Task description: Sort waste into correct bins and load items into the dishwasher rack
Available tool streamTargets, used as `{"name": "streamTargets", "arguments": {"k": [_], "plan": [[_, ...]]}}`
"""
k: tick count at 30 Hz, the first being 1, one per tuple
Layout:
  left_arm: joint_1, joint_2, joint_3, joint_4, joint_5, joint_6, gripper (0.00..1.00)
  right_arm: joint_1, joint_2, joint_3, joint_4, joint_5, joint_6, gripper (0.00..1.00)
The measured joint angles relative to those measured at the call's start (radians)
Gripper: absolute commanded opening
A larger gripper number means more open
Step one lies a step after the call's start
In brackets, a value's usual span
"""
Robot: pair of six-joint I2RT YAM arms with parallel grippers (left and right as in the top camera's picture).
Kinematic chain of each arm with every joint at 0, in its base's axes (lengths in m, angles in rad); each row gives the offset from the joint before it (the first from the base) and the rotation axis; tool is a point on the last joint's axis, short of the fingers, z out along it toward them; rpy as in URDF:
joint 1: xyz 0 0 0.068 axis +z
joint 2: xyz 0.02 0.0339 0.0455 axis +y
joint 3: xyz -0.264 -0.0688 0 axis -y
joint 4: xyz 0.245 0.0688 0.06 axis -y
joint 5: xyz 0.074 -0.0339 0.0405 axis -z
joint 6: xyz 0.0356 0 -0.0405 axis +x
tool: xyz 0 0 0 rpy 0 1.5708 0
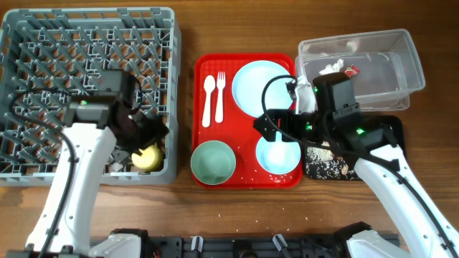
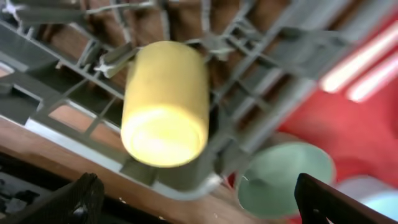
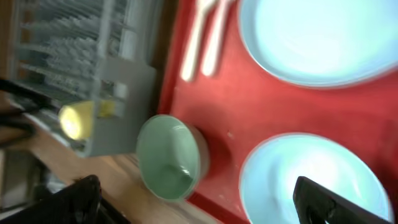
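Observation:
The yellow cup (image 1: pixel 148 158) lies in the grey dishwasher rack (image 1: pixel 43 43) at its front right corner; it also shows in the left wrist view (image 2: pixel 165 102). My left gripper (image 1: pixel 152 134) is open and empty just above the cup. On the red tray (image 1: pixel 203 107) are the white spoon (image 1: pixel 208 97), white fork (image 1: pixel 220 93), pale blue plate (image 1: pixel 259 87), mint-green bowl (image 1: pixel 213 162) and pale blue bowl (image 1: pixel 278 156). My right gripper (image 1: pixel 271 127) is open and empty above the pale blue bowl (image 3: pixel 311 180). The clear tub (image 1: pixel 409 64) holds the red wrapper (image 1: pixel 351 71) and white tissue (image 1: pixel 331 68).
The black tray (image 1: pixel 323 166) with food scraps and rice crumbs lies right of the red tray, under my right arm. A few white crumbs lie on the wooden table in front of the red tray.

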Motion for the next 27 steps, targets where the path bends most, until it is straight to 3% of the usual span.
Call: {"name": "streamTargets", "arguments": {"k": [4, 8, 15, 21, 24, 27], "plan": [[0.0, -0.107, 0.138, 0.003, 0.093, 0.134, 1.0, 0.18, -0.013, 0.074, -0.178, 0.315, -0.014, 1.0], [0.0, -0.317, 0.168, 0.097, 0.11, 0.23, 1.0, 0.383, -0.016, 0.121, -0.161, 0.5, -0.022, 1.0], [0.0, -0.578, 0.172, 0.096, 0.057, 0.264, 1.0, 0.383, 0.032, 0.121, -0.134, 0.498, 0.093, 1.0], [0.0, -0.585, 0.172, 0.096, 0.054, 0.268, 1.0, 0.383, -0.26, 0.152, -0.042, 0.513, 0.132, 1.0], [0.0, -0.585, 0.172, 0.096, 0.054, 0.268, 1.0, 0.383, -0.288, 0.152, -0.049, 0.513, 0.194, 1.0], [0.0, -0.585, 0.172, 0.096, 0.054, 0.268, 1.0, 0.383, -0.285, 0.152, -0.024, 0.603, 0.144, 1.0]]}}
